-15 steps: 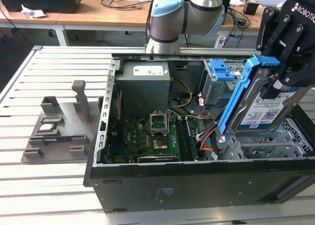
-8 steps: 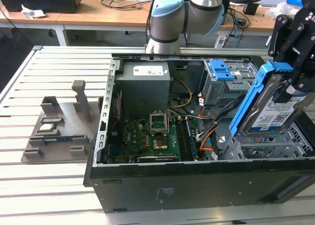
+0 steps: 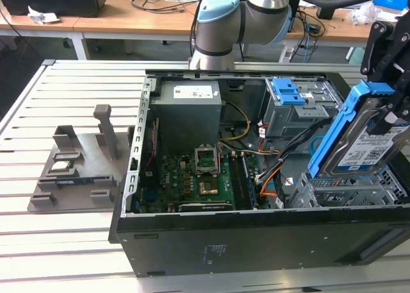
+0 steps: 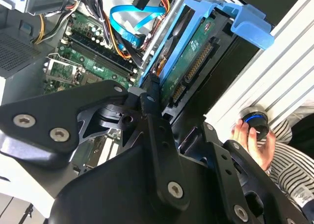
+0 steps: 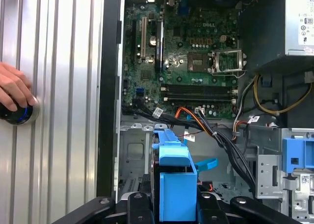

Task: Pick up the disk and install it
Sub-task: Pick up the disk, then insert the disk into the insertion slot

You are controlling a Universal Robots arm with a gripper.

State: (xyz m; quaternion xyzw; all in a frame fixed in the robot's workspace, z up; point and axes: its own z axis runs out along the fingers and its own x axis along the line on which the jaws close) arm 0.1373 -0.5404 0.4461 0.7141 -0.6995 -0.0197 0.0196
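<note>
1. The gripper is closed on the disk. In the first wrist view its black fingers press against either side of the blue carrier bracket.
2. The disk hangs from the gripper, standing on edge and tilted. Its white-and-blue label faces the exterior camera. The second wrist view shows its green circuit-board face just beyond the fingertips.
3. Directly beneath the gripper sits the grey drive cage, inside the open computer case. The lower edge of the disk is level with the top opening of the cage. Whether the two touch cannot be told.
4. Just beside the gripper, on the side towards the exterior view's left, a second metal bay carries a blue latch.
5. Farther from the gripper on that same side, the motherboard lies flat on the case floor. The power supply stands behind it.
6. Orange, black and blue cables run between the board and the cage below the gripper.
7. A person's hand rests on a round black knob with a blue ring. The knob sits on the slatted metal table, outside the case wall and apart from the gripper. A striped sleeve shows in the second wrist view.
8. A grey fixture plate lies on the table across the case from the gripper, well apart from it.
</note>
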